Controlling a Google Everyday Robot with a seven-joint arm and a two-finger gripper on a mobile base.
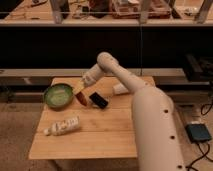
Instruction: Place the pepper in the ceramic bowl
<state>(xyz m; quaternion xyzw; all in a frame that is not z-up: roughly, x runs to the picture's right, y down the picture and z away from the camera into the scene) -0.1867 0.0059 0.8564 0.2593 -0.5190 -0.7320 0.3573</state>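
- Worktop (100, 135): a light wooden surface, seen from its near long edge, carrying all loose items.
- Arm: the white arm reaches from the near right side, over the worktop, toward the far left corner.
- Pincer (80, 91): positioned above the far left part of the worktop, just right of the ceramic bowl (57, 95), pointing downward.
- Pincer state: closed on the pepper (82, 98) — the dark red-brown pepper hangs from the fingertips, tapered end down.
- Pepper location: held just beside the right rim of the ceramic bowl; whether its tip touches the wood cannot be told.
- Ceramic bowl: green, round and shallow, upright near the far left corner; nothing is visible inside it.
- Black rectangular object (99, 100): lies flat just right of the pepper, toward the centre of the worktop.
- White bottle (63, 126): lies on its side near the left edge, nearer than the bowl.
- White cup (120, 89): lies on its side toward the far edge, partly hidden behind the arm.
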